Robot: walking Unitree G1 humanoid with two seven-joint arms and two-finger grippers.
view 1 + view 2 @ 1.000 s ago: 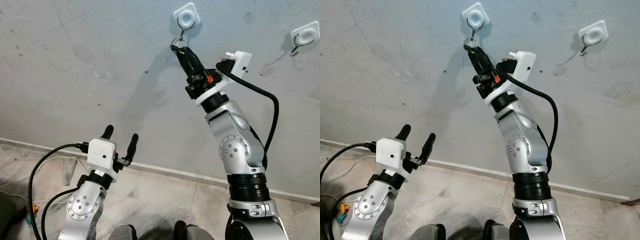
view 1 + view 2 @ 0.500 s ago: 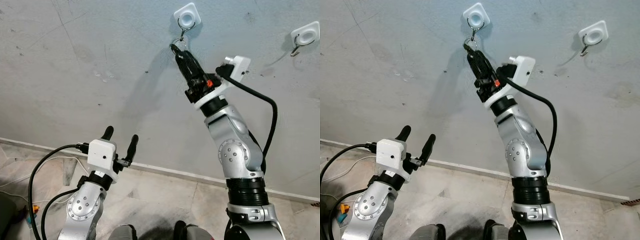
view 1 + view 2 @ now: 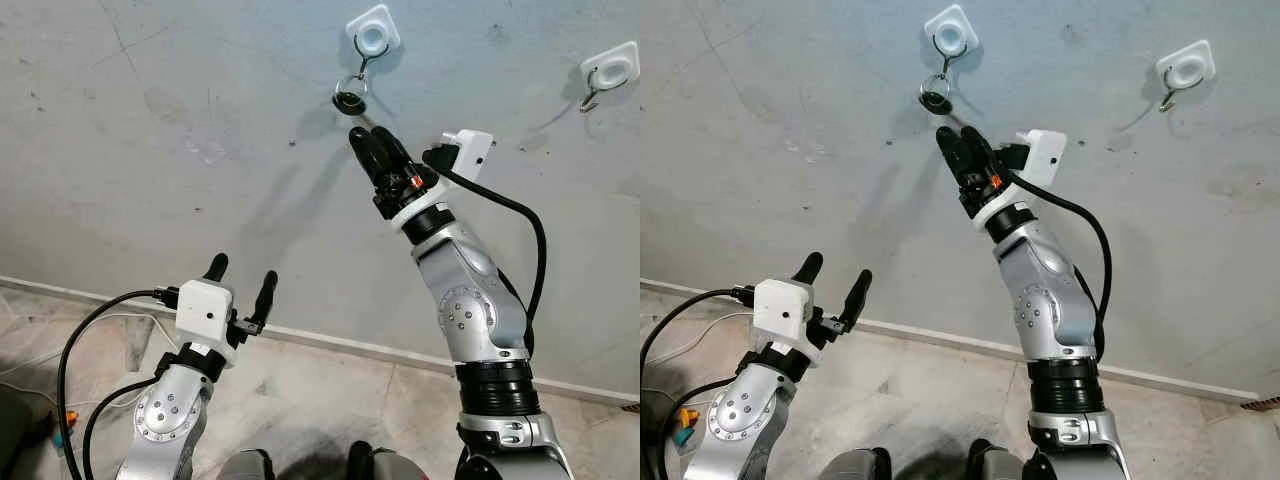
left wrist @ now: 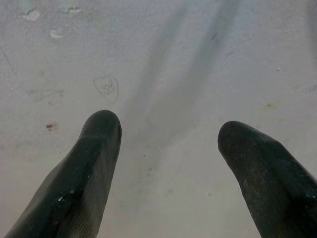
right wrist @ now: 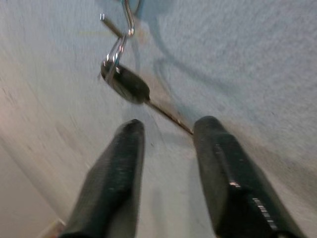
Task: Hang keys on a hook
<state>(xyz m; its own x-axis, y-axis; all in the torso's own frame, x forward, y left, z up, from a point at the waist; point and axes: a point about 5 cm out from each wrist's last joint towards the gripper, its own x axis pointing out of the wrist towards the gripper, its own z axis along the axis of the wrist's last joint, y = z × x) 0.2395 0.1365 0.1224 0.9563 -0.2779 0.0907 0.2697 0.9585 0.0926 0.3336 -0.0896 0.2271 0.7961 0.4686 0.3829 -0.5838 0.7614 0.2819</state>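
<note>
The left gripper [image 3: 240, 277] is sitting low and near, on the left. Its two black fingers [image 4: 89, 168] are spread wide and are holding nothing. It is pointing at bare grey wall [image 3: 180, 150], with lots of open room around it. Under it, the floor [image 3: 320, 390] is meeting the wall along a pale strip.

The right gripper [image 3: 372, 141] is reaching up higher and farther, near the middle of the wall. Its fingers [image 5: 119, 173] are a little apart and are holding nothing. It is just below the keys [image 3: 349, 98], with a key's blade reaching to its fingertips.

The keys are hanging from a hook [image 3: 362, 55] on the wall, swung a bit to the left. Their ring is looping through the hook, under its white square pad.

Far to the right, another hook [image 3: 592, 92] is sticking out of the wall, well apart from the first one.
</note>
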